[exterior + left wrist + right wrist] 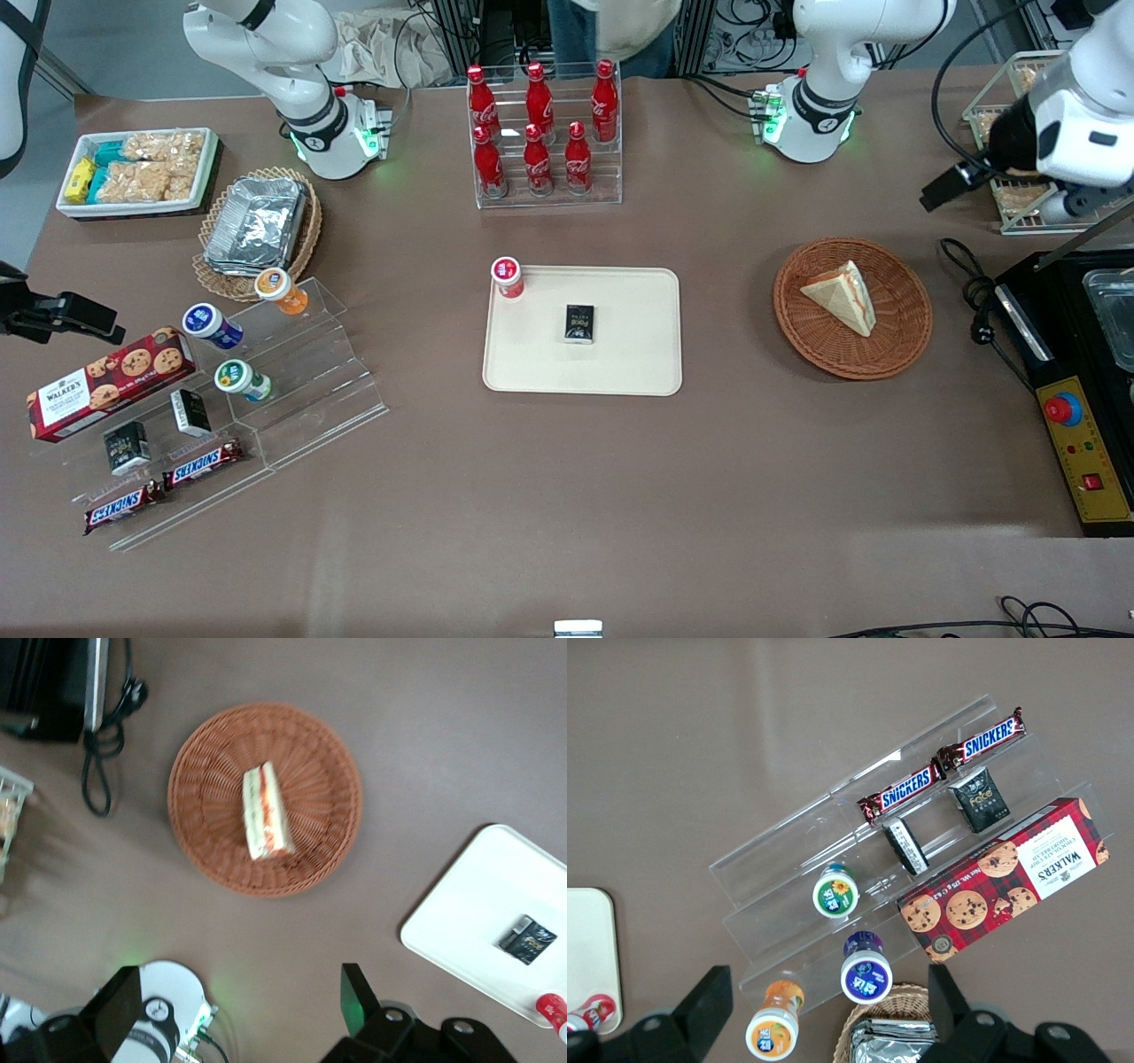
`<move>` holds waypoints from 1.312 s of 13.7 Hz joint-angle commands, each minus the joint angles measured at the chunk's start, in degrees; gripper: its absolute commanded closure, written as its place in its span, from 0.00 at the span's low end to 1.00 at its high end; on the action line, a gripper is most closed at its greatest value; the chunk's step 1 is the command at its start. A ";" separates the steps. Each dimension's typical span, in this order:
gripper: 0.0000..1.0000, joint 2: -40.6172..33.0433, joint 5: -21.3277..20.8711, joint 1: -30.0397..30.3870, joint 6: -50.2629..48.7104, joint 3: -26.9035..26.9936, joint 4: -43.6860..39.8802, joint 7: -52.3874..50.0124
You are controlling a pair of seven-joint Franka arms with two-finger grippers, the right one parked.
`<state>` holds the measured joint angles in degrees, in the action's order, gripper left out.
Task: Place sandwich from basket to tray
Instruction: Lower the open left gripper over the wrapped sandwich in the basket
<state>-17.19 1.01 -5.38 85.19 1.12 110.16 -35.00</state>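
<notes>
The sandwich (841,296), a pale triangular wedge, is seen in the round woven basket (895,344) at the right of the front frame. Bare brown tabletop is left between the basket and the smooth cream tray (620,372) at centre. The gripper (239,1010) is held high above the basket, its fingers spread and empty. "SNICKERS" and "WALKER'S" can be read lower left.
</notes>
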 commanded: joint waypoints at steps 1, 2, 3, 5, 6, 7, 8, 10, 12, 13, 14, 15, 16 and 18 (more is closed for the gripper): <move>0.00 -10.04 0.92 0.71 2.96 0.29 11.81 -3.23; 0.00 -11.71 0.93 1.50 3.83 0.29 14.18 -4.19; 0.00 -11.90 0.58 1.60 3.93 0.20 14.90 -5.85; 0.00 -11.29 0.40 1.60 4.63 -0.06 15.34 -6.57; 0.00 -10.59 0.31 1.51 5.94 -0.24 16.39 -6.57; 0.00 -9.80 0.31 1.51 7.95 -0.59 17.79 -7.01; 0.00 -9.01 0.31 1.51 11.19 -1.29 19.81 -7.88; 0.00 -7.08 0.14 1.60 16.82 -1.29 23.33 -9.47; 0.00 -3.93 0.05 1.60 22.88 -1.29 26.23 -11.57; 0.00 -2.25 -0.13 1.60 26.48 -1.29 27.99 -12.71; 0.00 -0.50 -0.22 1.51 29.65 -1.55 29.31 -13.16; 0.00 1.35 -0.22 1.51 31.51 -1.82 29.93 -13.16; 0.00 3.19 -0.30 1.51 33.44 -1.82 30.37 -13.16; 0.00 5.31 -1.44 1.60 39.58 -1.82 34.05 -13.16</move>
<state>-13.40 0.94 -4.18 120.02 -0.12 141.46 -46.84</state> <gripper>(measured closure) 0.000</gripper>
